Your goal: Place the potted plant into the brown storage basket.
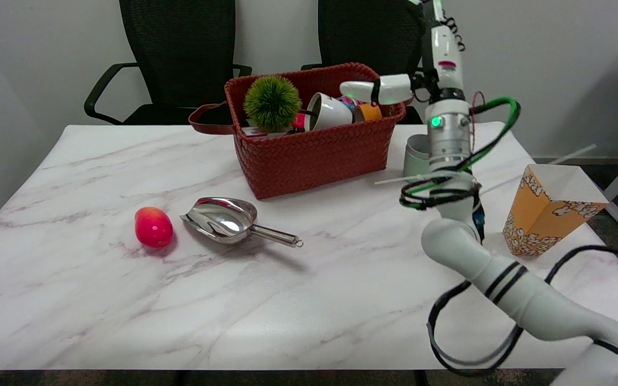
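Note:
The potted plant lies tipped on its side inside the brown woven basket (314,155), at the far middle of the table. Its green ball of foliage (272,102) points left and its white pot (330,111) points right. Other small colourful items (365,111) lie beside it in the basket. My right hand (440,59) is raised just past the basket's right end, and its thumb (376,89) sticks out leftward over the basket's right rim. It holds nothing. The top edge of the picture cuts off its fingers.
A steel scoop (226,217) and a red fruit (153,226) lie on the marble table (126,300) in front of the basket. A pale cup (414,155) stands behind my forearm. A popcorn box (547,214) is at the right edge. Two black chairs (180,48) stand behind.

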Robot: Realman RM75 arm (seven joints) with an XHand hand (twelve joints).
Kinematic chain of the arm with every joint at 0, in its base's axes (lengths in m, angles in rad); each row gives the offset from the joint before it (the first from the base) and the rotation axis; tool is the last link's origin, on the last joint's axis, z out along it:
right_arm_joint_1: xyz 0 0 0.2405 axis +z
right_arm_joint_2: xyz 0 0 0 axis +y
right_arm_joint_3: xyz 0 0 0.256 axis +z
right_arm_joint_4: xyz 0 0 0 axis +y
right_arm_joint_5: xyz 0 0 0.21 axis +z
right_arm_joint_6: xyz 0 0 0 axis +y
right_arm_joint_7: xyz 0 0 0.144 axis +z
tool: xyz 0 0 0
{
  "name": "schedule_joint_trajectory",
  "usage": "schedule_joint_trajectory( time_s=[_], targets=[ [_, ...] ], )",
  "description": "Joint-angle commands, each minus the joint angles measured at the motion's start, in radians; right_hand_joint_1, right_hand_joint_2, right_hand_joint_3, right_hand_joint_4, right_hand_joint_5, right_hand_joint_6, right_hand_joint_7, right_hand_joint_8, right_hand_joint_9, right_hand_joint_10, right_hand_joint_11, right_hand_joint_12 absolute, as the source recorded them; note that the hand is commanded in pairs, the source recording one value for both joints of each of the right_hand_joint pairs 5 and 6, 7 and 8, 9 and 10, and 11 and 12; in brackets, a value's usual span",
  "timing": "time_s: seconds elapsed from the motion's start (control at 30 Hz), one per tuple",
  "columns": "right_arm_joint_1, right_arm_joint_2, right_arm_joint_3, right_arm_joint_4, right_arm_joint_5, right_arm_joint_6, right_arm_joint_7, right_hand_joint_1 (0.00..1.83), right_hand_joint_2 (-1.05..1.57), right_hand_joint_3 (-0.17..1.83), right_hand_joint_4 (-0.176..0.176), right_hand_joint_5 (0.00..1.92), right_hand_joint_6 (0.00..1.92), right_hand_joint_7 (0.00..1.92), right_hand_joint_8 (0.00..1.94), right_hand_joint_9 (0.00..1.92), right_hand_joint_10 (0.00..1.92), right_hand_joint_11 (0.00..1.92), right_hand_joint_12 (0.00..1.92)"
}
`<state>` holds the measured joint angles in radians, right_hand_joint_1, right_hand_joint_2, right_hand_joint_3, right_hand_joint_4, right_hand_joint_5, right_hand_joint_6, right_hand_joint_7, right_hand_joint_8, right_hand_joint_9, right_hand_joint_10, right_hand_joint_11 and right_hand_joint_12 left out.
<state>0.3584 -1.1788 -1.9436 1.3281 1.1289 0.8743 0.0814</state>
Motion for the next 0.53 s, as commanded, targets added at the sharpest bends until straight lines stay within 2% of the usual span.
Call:
schedule_joint_trajectory(
  time_s=[0.03, 0.53],
  targets=[
    [-0.292, 0.018, -0.104, 0.225, 0.011, 0.355, -0.092, 1.05, 0.01, 0.28, 0.000, 0.10, 0.10, 0.38, 0.38, 0.35, 0.35, 0.35, 0.35],
    [-0.373, -0.017, -0.274, 0.157, 0.053, 0.550, -0.092, 1.05, 0.09, 0.34, 0.000, 0.10, 0.10, 0.42, 0.42, 0.39, 0.39, 0.39, 0.39]
  ],
)
